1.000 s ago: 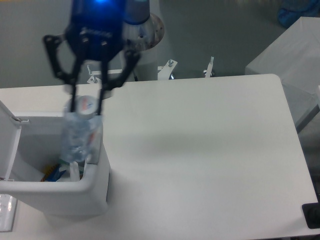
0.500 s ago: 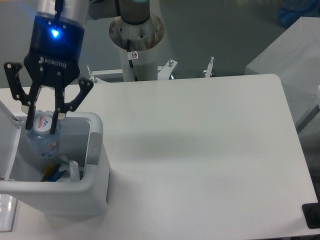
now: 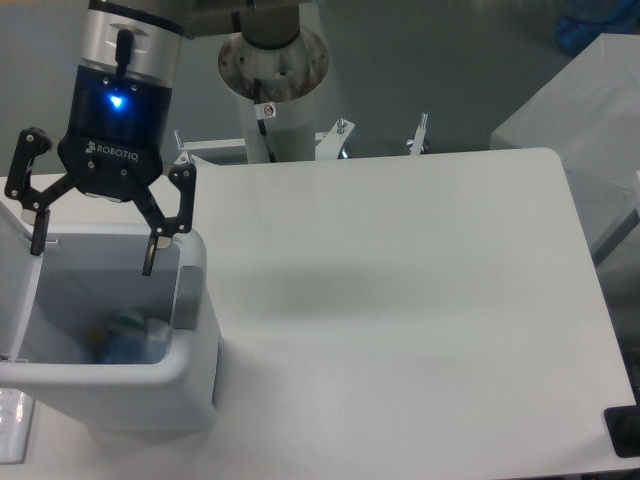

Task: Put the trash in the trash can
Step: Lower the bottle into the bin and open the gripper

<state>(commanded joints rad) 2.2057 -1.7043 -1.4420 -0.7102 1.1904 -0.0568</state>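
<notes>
The white trash can (image 3: 190, 330) stands at the left of the table with its lid flipped up at the left edge. The clear crushed bottle (image 3: 130, 338) lies at the bottom of its grey inside, among blurred bits of trash. My gripper (image 3: 92, 260) hangs open right above the can's mouth, fingers spread wide with nothing between them. The small white wrapper cannot be made out.
The robot's base column (image 3: 272, 70) rises behind the table's back edge, with metal clamps (image 3: 340, 128) beside it. A grey-white cabinet (image 3: 580, 110) stands at the far right. A dark object (image 3: 625, 430) sits at the table's bottom right corner.
The gripper carried the bottle left over the can, then opened. The bottle dropped from between the fingers to the bottom of the can.
</notes>
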